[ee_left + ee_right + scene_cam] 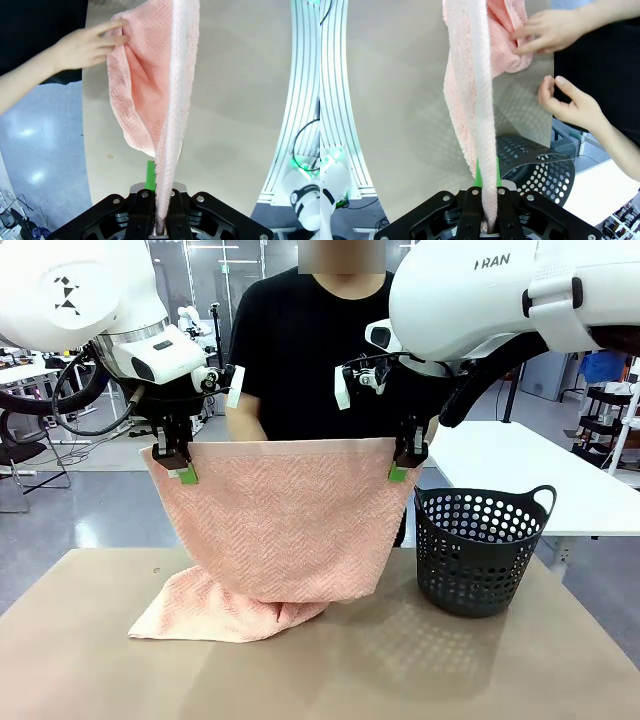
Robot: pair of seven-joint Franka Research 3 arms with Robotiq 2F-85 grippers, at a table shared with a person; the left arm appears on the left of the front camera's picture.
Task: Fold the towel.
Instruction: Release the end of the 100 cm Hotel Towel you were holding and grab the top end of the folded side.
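Limp, soft towel hung beside the basket.
The left end effector and right end effector pinched its top corners, likely the best hold.

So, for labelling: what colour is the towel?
The towel is salmon pink, herringbone-woven; clearest in front view.

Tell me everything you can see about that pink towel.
The towel is salmon-pink terry with a herringbone weave and a smooth border. It hangs spread wide, top corners pinched by the left tool and right tool. Its lower end lies crumpled on the table. A person's hand touches its lower part.
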